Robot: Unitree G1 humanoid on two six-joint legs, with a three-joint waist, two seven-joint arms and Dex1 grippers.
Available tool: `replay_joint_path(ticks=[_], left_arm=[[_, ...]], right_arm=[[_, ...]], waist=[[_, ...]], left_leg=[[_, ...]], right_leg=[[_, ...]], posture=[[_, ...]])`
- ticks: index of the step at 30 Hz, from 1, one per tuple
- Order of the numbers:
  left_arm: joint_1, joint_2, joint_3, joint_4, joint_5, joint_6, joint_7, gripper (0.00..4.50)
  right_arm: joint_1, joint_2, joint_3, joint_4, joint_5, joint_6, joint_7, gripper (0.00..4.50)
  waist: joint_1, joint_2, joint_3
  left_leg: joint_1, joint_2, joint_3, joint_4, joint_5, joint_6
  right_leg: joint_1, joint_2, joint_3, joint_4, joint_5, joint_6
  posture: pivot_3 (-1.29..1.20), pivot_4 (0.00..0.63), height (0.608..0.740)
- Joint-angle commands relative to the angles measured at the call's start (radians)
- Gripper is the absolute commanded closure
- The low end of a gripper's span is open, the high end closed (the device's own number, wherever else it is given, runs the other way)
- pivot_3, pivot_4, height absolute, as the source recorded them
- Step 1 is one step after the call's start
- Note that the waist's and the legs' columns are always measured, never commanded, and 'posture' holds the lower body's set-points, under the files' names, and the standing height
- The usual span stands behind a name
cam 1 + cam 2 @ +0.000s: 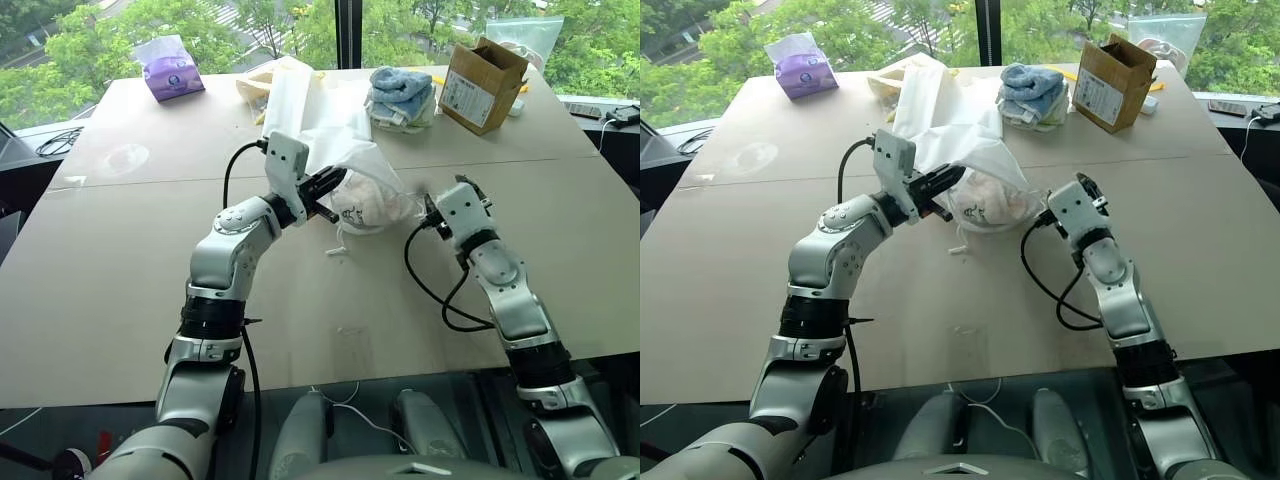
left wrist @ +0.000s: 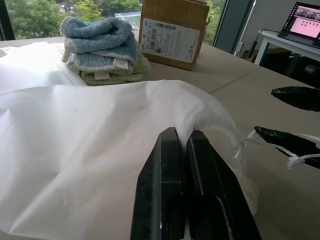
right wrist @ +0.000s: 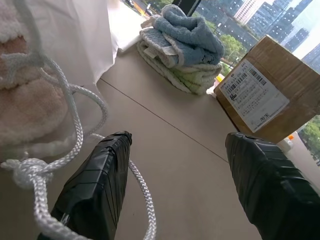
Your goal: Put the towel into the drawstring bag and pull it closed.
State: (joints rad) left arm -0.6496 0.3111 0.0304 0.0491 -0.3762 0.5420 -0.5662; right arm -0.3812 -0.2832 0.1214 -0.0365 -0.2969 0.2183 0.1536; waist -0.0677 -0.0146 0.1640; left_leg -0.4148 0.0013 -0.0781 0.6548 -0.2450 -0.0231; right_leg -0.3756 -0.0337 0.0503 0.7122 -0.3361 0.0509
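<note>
White sack: drawstring bag (image 1: 352,180), thin see-through fabric, lying crumpled mid-tabletop (image 1: 120,280), bulging at its near end.
Towel: cream ribbed terry towel (image 1: 365,205), dark printed mark on the bag fabric over it; looks to be inside the bag already.
Cords: white braided cords (image 3: 75,130), knotted end, trailing off the bag mouth onto the tabletop toward the right side.
Left gripper (image 1: 322,188): jaws closed tight on a pinch of bag fabric near the mouth, lifting that edge.
Right gripper (image 3: 175,170): jaws spread apart, gripping nothing; cord lies across and just beside one finger, not clamped.
Progress: insertion step judged done; cinching not done, mouth fabric loose rather than bunched shut.
Left to do: right jaws need to close on the cord and pull away from the bag while the left holds the fabric.
Risk: thin slippery fabric, may slide out of the pinch under pull; cord is loose and curled, easy to miss.
Surroundings: stack of light-blue and white towels (image 1: 398,95), cardboard box (image 1: 483,85), purple tissue pack (image 1: 172,70), all at the far edge, the towels right beside the bag.
</note>
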Motion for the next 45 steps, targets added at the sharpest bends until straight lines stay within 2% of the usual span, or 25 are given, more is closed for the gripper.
replay_joint_path(ticks=[1, 9, 12, 17, 23, 33, 38, 41, 45], left_arm=[[-0.01, 0.003, 0.01, -0.059, -0.011, 0.005, 0.006, 4.5], [-0.013, 0.003, 0.011, -0.065, -0.014, 0.017, 0.009, 4.5], [-0.014, 0.005, 0.011, -0.065, -0.014, 0.02, 0.007, 4.5], [-0.012, 0.007, 0.01, -0.066, -0.012, 0.022, 0.006, 4.5], [-0.018, 0.009, 0.005, -0.048, 0.004, -0.005, 0.001, 4.5], [-0.194, -0.059, -0.071, 0.254, 0.108, -0.233, -0.074, 4.5], [-0.19, -0.073, -0.081, 0.263, 0.101, -0.253, -0.123, 4.5], [-0.163, -0.073, -0.077, 0.236, 0.102, -0.246, -0.124, 3.74], [-0.119, -0.062, -0.076, 0.19, 0.109, -0.24, -0.117, 1.93]], right_arm=[[0.02, -0.023, -0.007, -0.076, -0.028, 0.012, -0.002, 1.23], [0.061, -0.026, -0.01, -0.123, -0.031, 0.033, 0.001, 1.23], [0.072, -0.027, -0.015, -0.145, -0.028, 0.032, 0.001, 2.12], [0.059, -0.017, -0.026, -0.167, -0.023, 0.018, -0.017, 4.47], [0.019, 0.015, -0.062, -0.193, 0.017, 0.034, -0.037, 4.47], [-0.072, 0.048, -0.104, -0.252, 0.044, 0.14, -0.038, 4.47], [-0.064, 0.057, -0.115, -0.287, 0.045, 0.173, -0.047, 4.47], [-0.048, 0.053, -0.117, -0.303, 0.044, 0.187, -0.042, 4.5], [-0.044, 0.041, -0.119, -0.316, 0.047, 0.202, -0.027, 4.5]], waist=[[0.002, 0.0, 0.0], [0.002, 0.0, 0.0], [0.002, 0.0, 0.0], [0.002, 0.0, 0.0], [0.002, 0.0, 0.0], [0.024, 0.0, 0.0], [0.022, 0.0, 0.0], [0.022, 0.0, 0.0], [0.022, 0.0, 0.0]], left_leg=[[0.0, 0.0, 0.0, 0.0, 0.0, 0.0], [0.0, 0.0, 0.0, 0.0, 0.0, 0.0], [0.0, 0.0, 0.0, 0.0, 0.0, 0.0], [0.0, 0.0, 0.0, 0.0, 0.0, 0.0], [0.0, 0.0, 0.0, 0.0, 0.0, 0.0], [-0.001, -0.001, -0.001, 0.0, 0.0, 0.0], [-0.001, -0.001, 0.0, 0.0, 0.0, 0.0], [-0.001, -0.001, 0.0, 0.0, 0.0, 0.0], [-0.001, -0.001, 0.0, 0.0, 0.0, 0.0]], right_leg=[[0.0, 0.0, 0.0, 0.0, 0.0, 0.0], [0.0, 0.0, 0.0, 0.0, 0.0, 0.0], [0.0, 0.0, 0.0, 0.0, 0.0, 0.0], [0.0, 0.0, 0.0, 0.0, 0.0, 0.0], [0.0, 0.0, 0.0, 0.0, 0.0, 0.0], [0.0, 0.0, -0.002, -0.001, 0.0, 0.0], [-0.001, 0.0, -0.001, 0.0, 0.0, 0.0], [-0.001, 0.0, -0.001, 0.0, 0.0, 0.0], [-0.001, 0.0, 0.0, 0.0, 0.0, 0.0]], posture=[[0.0, 0.15, 0.74], [0.0, 0.15, 0.74], [0.0, 0.15, 0.74], [0.0, 0.15, 0.74], [0.0, 0.15, 0.74], [0.0, 0.15, 0.74], [0.0, 0.15, 0.74], [0.0, 0.15, 0.74], [0.0, 0.15, 0.74]])
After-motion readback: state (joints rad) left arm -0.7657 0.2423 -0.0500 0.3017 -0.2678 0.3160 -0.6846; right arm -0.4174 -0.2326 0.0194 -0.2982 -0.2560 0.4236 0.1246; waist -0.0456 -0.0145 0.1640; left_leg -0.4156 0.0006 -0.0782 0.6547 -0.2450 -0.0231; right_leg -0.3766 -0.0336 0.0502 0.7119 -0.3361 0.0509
